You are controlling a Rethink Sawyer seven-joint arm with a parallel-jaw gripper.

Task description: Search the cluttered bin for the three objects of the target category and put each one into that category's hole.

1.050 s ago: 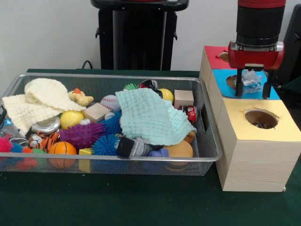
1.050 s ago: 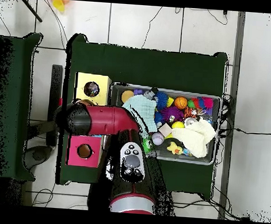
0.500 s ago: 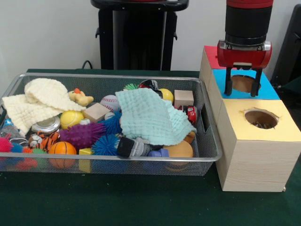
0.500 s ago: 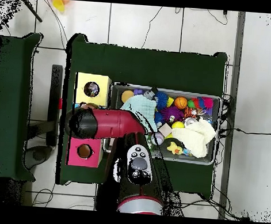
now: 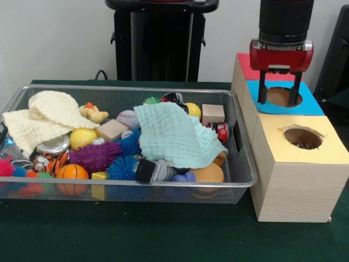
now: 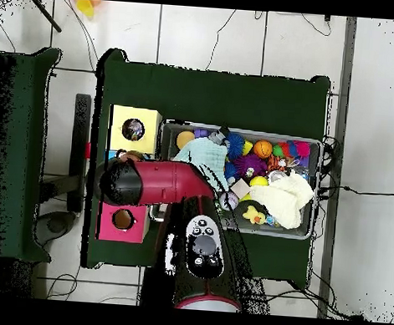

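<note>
I have the gripper (image 5: 278, 94) hanging over the blue box's hole (image 5: 282, 96), fingers spread and empty. From here I'd judge a drop just finished, though I can't see inside the hole to count what's in. The wire bin (image 5: 240, 164) beside the boxes is full of clutter, so searching remains. I can read no writing or labels anywhere.

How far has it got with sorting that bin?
The gripper hangs empty, jaws open, above the hole in the blue box. A second ago it held a clear crumpled item there, which is now gone, apparently dropped in. Something also lies in the yellow box's hole. The wire bin remains cluttered, so more searching may remain.
</note>
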